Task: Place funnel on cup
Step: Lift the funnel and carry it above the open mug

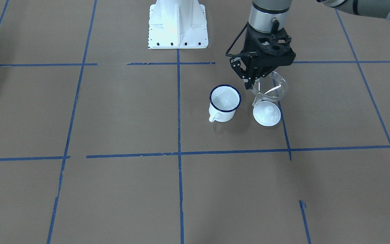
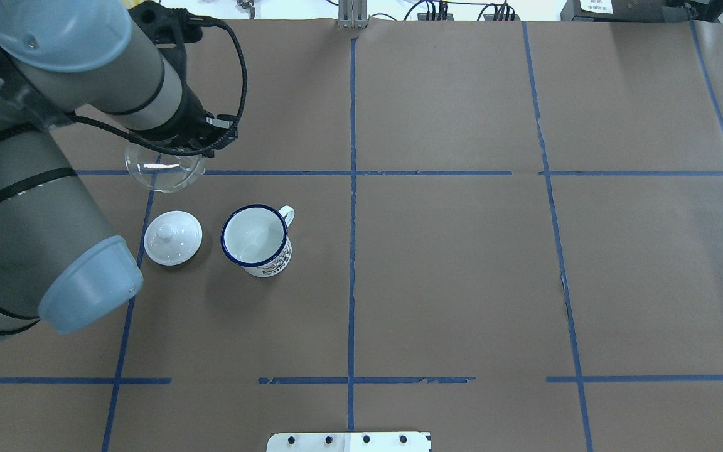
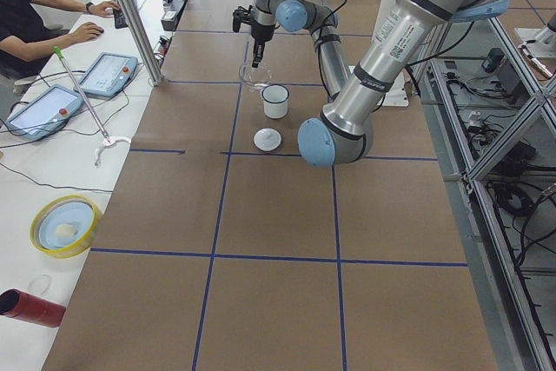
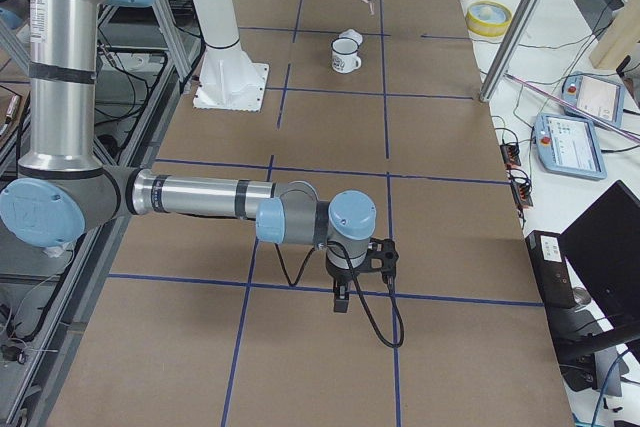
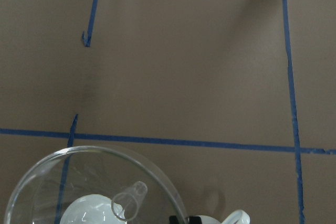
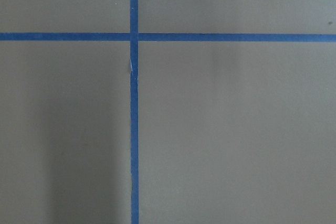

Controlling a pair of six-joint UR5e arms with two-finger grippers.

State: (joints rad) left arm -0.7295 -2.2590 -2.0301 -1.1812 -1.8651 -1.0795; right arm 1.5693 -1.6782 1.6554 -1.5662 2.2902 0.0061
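Observation:
The clear funnel [image 1: 272,88] hangs off the table, its rim pinched by my left gripper [image 1: 249,84], which is shut on it. Its spout points down, just behind the white knobbed lid [image 1: 266,114]. The white cup [image 1: 224,101] with a dark blue rim stands upright and empty beside the lid, apart from the funnel. In the overhead view the funnel [image 2: 162,169] is left of and beyond the cup [image 2: 256,238]. The left wrist view shows the funnel [image 5: 94,187] from above. My right gripper [image 4: 340,302] shows only in the exterior right view, far from the cup; it is open.
The lid [image 2: 173,237] lies left of the cup in the overhead view. The robot's white base [image 1: 177,25] stands behind them. Blue tape lines grid the brown table. Operators' tablets [image 3: 61,97] and a yellow bowl [image 3: 65,225] lie beyond the table's far edge.

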